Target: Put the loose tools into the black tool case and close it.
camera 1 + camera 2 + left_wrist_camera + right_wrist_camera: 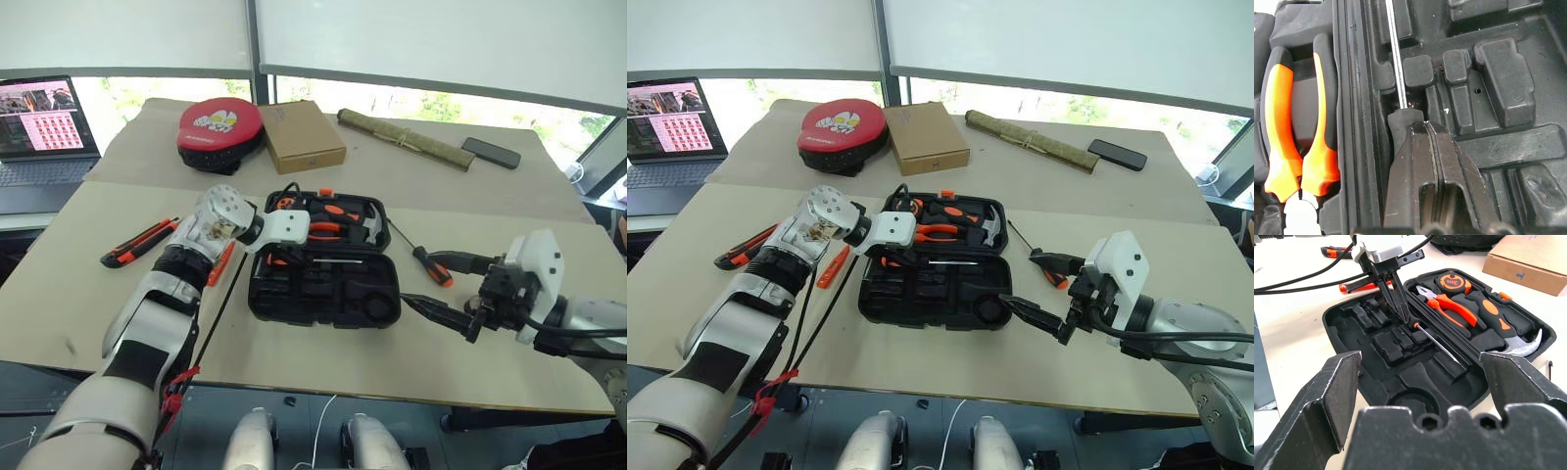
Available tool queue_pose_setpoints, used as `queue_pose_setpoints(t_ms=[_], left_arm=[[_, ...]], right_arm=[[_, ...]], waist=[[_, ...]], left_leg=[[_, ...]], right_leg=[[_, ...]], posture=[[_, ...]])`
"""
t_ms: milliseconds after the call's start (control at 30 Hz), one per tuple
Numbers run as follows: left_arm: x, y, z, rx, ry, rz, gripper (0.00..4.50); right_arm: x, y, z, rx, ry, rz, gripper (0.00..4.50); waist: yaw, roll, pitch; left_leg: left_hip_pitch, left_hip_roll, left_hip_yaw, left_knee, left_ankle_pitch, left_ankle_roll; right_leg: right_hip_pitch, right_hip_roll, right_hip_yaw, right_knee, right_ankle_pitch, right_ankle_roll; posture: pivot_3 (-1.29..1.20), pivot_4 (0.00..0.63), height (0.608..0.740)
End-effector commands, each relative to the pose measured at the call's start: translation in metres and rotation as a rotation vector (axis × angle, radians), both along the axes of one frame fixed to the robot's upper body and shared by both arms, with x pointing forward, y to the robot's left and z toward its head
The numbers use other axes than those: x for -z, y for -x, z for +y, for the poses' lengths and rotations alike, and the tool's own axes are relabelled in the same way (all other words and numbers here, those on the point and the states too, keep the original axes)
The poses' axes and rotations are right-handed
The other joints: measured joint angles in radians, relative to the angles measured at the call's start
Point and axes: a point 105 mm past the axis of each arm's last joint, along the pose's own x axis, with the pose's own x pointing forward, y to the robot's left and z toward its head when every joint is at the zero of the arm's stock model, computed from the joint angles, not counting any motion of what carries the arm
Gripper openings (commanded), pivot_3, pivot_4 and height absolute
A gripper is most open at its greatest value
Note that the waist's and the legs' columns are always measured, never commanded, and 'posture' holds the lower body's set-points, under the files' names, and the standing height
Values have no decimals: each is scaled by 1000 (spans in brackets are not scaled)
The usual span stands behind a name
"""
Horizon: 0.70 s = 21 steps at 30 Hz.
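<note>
The black tool case [323, 315] lies open in the middle of the table. Its far half holds orange-handled pliers [1283, 132], a tape measure [1451, 282] and a hammer [1508, 333]. A screwdriver [1436, 342] lies in a slot of the near half. My left gripper [1405, 319] is shut, its tips pressed on that screwdriver's black handle [1399, 128]. Left of the case lie a utility knife [137, 243] and a slim orange screwdriver [221, 264]. A black-and-orange screwdriver [433, 266] lies to the case's right. My right gripper [419, 280] hovers open over it, by the case's right end.
At the back of the table stand a red-and-black round pad [218, 132], a brown box [302, 135], an olive rolled bundle [404, 139] and a phone [491, 152]. A laptop [44, 127] sits far left. Black cables [211, 313] hang from my left arm.
</note>
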Motion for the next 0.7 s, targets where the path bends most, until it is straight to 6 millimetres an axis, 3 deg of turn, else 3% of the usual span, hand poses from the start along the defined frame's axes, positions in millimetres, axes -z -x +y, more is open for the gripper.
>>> queue_pose_setpoints(t_ms=[33,267,700], left_arm=[[-26,1,-11,25,82,-6,49],[-28,-7,-9,-13,78,-46,49],[7,-6,-5,4,-38,-72,49]], right_arm=[[-10,2,2,-11,5,-62,4500],[-9,0,2,-13,12,-60,4500],[-6,-4,3,-6,17,-54,4500]], waist=[[-1,0,0],[-1,0,0],[0,0,0]], left_leg=[[0,0,0,0,0,0],[0,0,0,0,0,0],[0,0,0,0,0,0]], right_leg=[[0,0,0,0,0,0],[0,0,0,0,0,0],[0,0,0,0,0,0]], posture=[[0,150,740],[0,150,740],[0,150,740]])
